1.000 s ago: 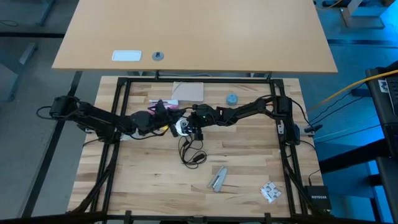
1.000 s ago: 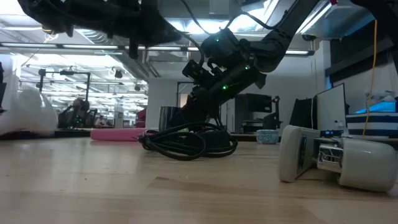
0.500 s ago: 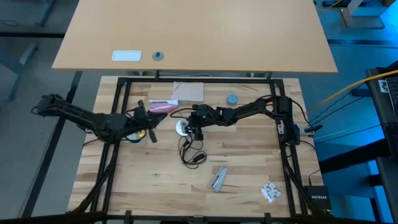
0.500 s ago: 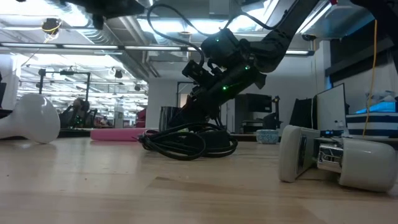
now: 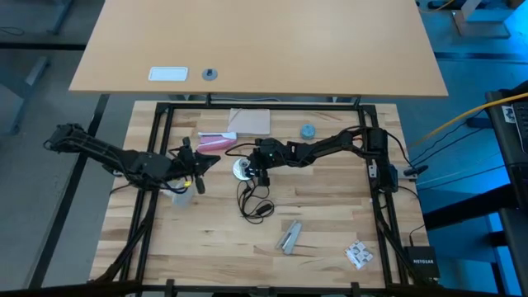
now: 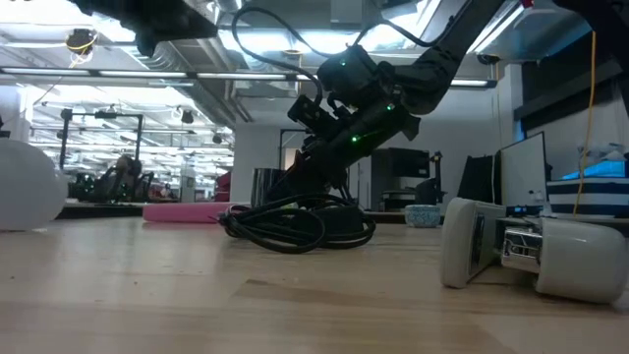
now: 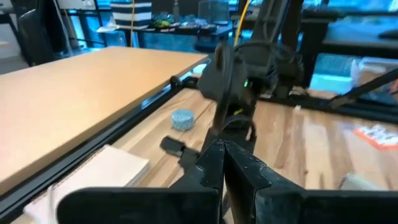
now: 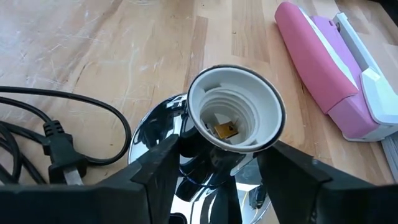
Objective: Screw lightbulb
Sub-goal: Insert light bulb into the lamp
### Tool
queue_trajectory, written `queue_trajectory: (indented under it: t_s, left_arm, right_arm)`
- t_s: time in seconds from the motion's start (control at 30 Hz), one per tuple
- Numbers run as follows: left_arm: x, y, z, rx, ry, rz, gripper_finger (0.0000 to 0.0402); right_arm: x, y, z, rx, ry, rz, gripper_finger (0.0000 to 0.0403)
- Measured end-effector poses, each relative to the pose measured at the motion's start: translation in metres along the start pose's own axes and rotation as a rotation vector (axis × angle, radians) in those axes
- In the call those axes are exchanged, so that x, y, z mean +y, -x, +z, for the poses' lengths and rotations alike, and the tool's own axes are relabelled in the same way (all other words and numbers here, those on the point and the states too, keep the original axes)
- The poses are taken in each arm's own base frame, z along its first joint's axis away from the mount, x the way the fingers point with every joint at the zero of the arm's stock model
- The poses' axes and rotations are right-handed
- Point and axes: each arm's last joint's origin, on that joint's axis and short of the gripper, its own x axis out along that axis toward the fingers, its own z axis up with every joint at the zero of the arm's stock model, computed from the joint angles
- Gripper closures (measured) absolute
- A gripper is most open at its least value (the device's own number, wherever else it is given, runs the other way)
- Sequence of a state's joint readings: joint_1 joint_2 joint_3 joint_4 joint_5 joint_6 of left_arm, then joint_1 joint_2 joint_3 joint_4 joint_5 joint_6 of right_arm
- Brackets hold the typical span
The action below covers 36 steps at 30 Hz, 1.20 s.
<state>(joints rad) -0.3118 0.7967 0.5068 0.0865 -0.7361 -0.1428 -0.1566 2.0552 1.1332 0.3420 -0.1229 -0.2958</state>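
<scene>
Bulb [image 6: 20, 197] isn't in the socket [image 8: 233, 121]. It lies on its side on the table [image 5: 330, 214], out at the left arm's end and well apart from the socket. L gripper [image 7: 224, 144] hangs well above it w/ jaws pressed together, holding nothing. R gripper [image 8: 219, 146] sits either side of the socket's neck, mouth facing its camera and empty (brass contact showing). Can't tell if it's clamping or just beside it.

Risks, as I judge them:
- Bulb is round and loose on bare wood, so a nudge from the closed L gripper could roll it further out or off the edge.
- L has to open before any re-grasp. Coming down closed would just shove it.
- If R's hold is slack, the socket may tip or turn w/ the bulb, and the threads won't catch.
- Black cord [image 8: 74, 106] coiled beside the socket could snag.

Vs 1 s ago: L arm was right at the socket and has pulled back to the left. Vs 0.5 s ago: bulb has rolled further toward the low view's left edge, neck no longer in shot. R arm hasn't shifted.
</scene>
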Motion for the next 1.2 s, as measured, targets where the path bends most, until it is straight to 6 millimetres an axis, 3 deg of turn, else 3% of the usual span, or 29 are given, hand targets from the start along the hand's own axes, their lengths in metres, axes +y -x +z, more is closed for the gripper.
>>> queue_trajectory:
  t_s: [0.27,0.43,0.9,1.03,1.2]
  left_arm:
    - [0.004,-0.002,-0.005,0.045,0.051,0.033,0.0398]
    - [0.004,-0.002,-0.004,0.040,-0.005,0.031,0.0398]
    - [0.005,-0.003,-0.005,0.041,-0.097,0.047,0.0397]
    - [0.013,-0.007,-0.010,0.093,-0.123,0.105,0.0357]
    - [0.026,-0.011,-0.020,0.195,-0.154,0.186,0.0261]
  right_arm:
    - [-0.001,0.000,-0.001,0.012,0.000,-0.023,0.0123]
    - [-0.001,0.000,-0.001,0.011,-0.001,-0.028,0.0093]
    - [-0.001,0.000,-0.001,0.009,-0.002,-0.028,0.0086]
    - [-0.001,0.000,0.000,0.008,-0.003,-0.026,0.0086]
    - [-0.001,0.000,0.000,0.004,-0.004,-0.013,0.0086]
